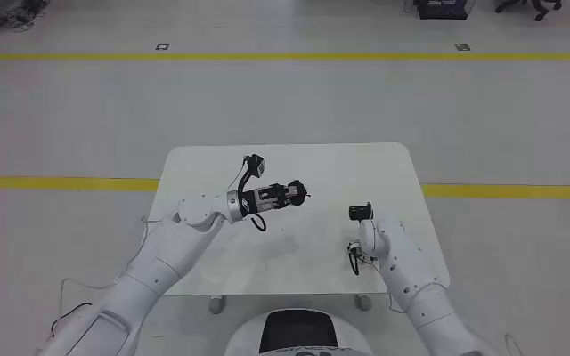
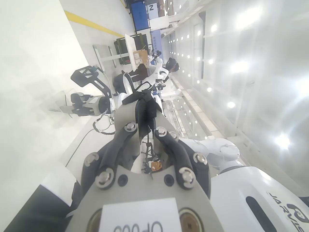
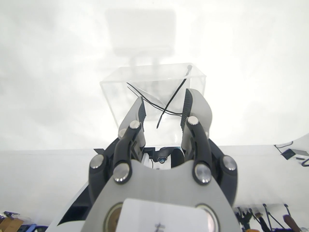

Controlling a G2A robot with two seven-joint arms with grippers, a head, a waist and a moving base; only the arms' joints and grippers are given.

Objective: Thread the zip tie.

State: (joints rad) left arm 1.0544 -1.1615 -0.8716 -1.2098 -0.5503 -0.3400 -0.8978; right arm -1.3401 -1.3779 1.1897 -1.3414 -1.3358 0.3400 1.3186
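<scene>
Right wrist view: zip tie (image 3: 175, 94) in a clear box (image 3: 115, 81) just ahead of the open right claw (image 3: 163, 95)

The black zip tie leans inside the box. Its head is up at the far rim and its tail points back toward the claw, falling between the lines of the two fingers. A thinner black tie (image 3: 154, 105) curves across it lower down (the two cross just ahead of the fingertips). The right claw is spread wide and grips nothing.

In the top view this claw hangs over the white table (image 1: 294, 258), toward the robot's right side. The left claw (image 2: 142, 97) is well apart from it, out over the table's middle and pointing across toward it. Its fingers are pressed together at the tips. Whether anything is pinched between them I cannot tell.
</scene>
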